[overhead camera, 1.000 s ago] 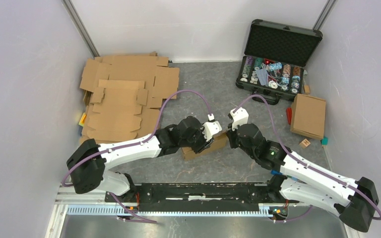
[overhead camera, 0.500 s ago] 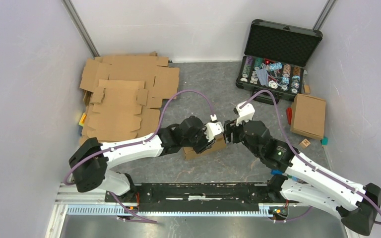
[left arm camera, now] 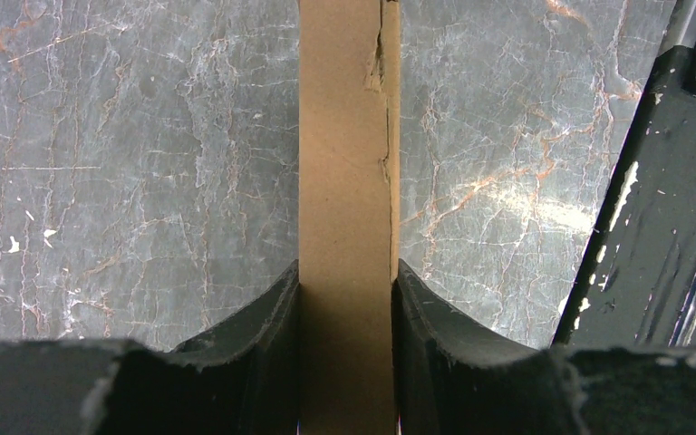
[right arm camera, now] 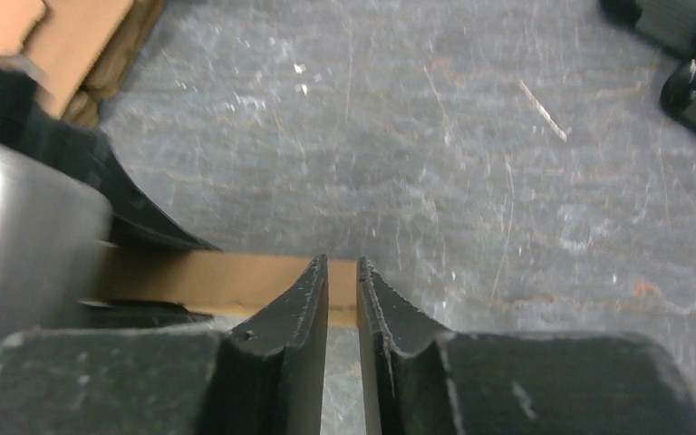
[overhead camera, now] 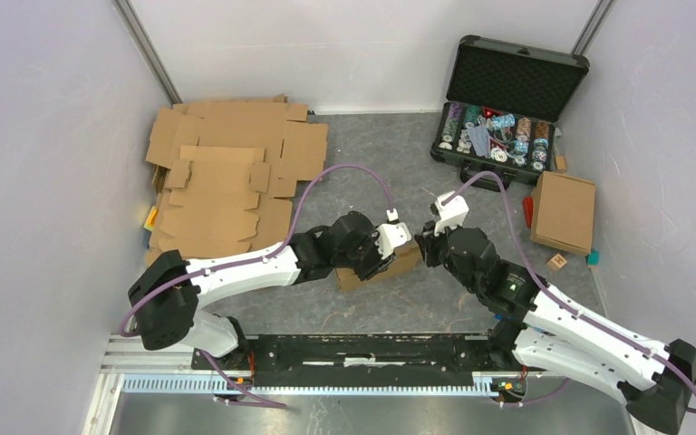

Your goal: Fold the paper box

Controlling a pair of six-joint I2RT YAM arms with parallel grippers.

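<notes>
The paper box (overhead camera: 407,262) is a small brown cardboard piece, partly folded, held up above the grey floor in the middle. My left gripper (overhead camera: 381,257) is shut on it; in the left wrist view the cardboard strip (left arm camera: 344,172) runs up from between the fingers (left arm camera: 276,308) and has a torn seam on its right side. My right gripper (overhead camera: 424,250) sits at the box's right end. In the right wrist view its jaws (right arm camera: 343,265) stand a narrow gap apart with nothing between them, and the box edge (right arm camera: 227,279) lies just beyond the tips.
A stack of flat cardboard blanks (overhead camera: 227,177) lies at the back left. An open black case of poker chips (overhead camera: 504,127) stands at the back right, with a finished folded box (overhead camera: 563,211) and small blocks (overhead camera: 557,262) near the right wall. A metal rail (overhead camera: 362,349) runs along the near edge.
My right gripper opened wide, then narrowed to a small gap, shifting slightly at the box's right end. My left gripper kept its hold on the box.
</notes>
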